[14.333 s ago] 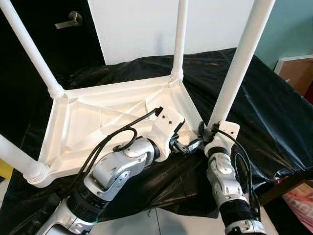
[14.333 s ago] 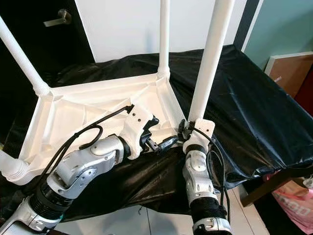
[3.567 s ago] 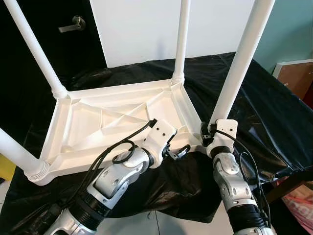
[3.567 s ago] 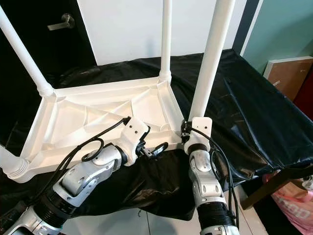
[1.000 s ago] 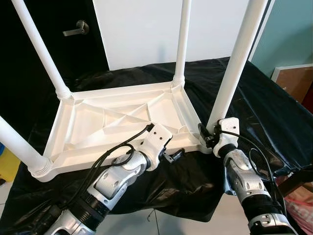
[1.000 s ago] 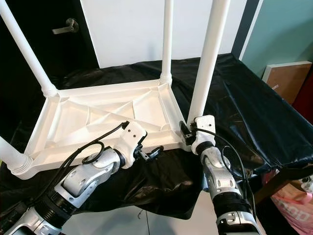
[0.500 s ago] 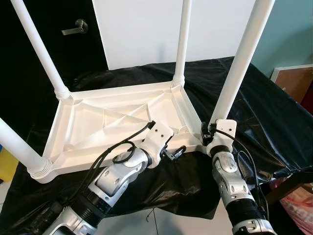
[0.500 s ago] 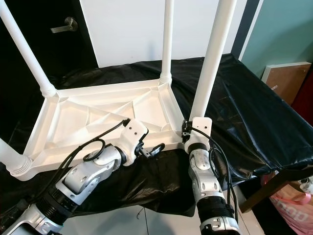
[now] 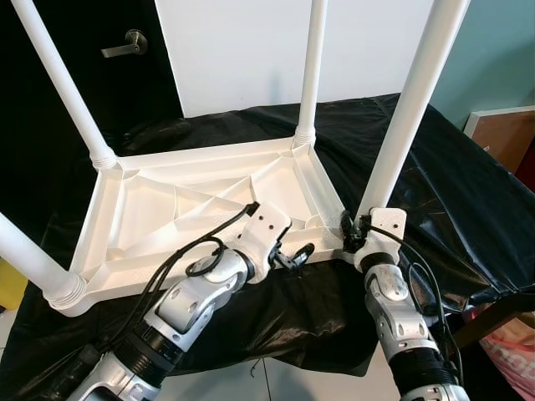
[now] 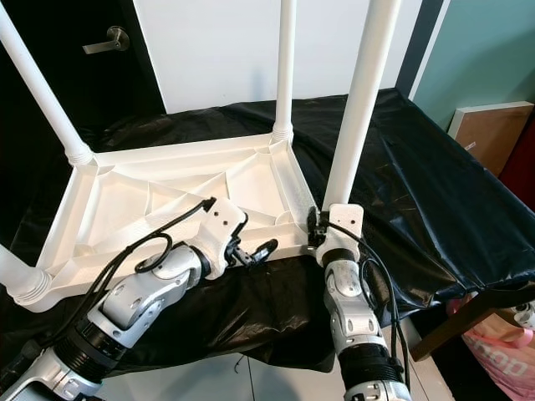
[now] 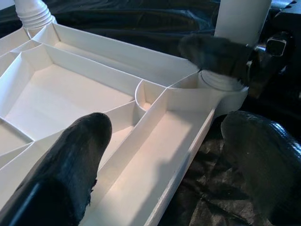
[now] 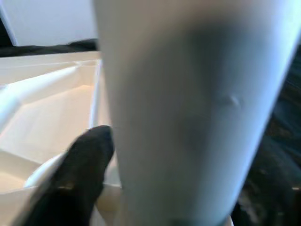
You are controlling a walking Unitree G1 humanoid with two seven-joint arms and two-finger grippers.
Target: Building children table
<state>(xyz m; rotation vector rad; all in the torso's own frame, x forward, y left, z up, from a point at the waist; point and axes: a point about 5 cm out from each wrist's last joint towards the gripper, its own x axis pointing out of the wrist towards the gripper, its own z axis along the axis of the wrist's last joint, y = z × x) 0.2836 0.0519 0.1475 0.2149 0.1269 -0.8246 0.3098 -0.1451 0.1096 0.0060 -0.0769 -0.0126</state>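
A white plastic children's table [image 9: 201, 159] lies upside down on a black cloth [image 9: 451, 209], with its legs standing up. My right gripper [image 9: 355, 234] is shut around the base of the near right leg [image 9: 410, 109]; in the right wrist view that leg [image 12: 188, 103] sits between the fingers [image 12: 80, 165]. My left gripper [image 9: 292, 255] is open at the table's near rim, just left of that corner. In the left wrist view one finger [image 11: 70, 160] hangs over the ribbed underside and the other over the cloth, with the rim [image 11: 188, 155] between them.
A black door with a lever handle [image 9: 125, 43] stands at the back left beside a white wall. A brown box [image 9: 501, 134] and a pink bag [image 9: 510, 342] sit to the right. The cloth-covered surface ends just under my arms, with tiled floor [image 9: 276, 384] below.
My right forearm has swung in from the right to stand straight below the leg it grips. The left gripper has edged slightly closer to the rim. The view shifted a little.
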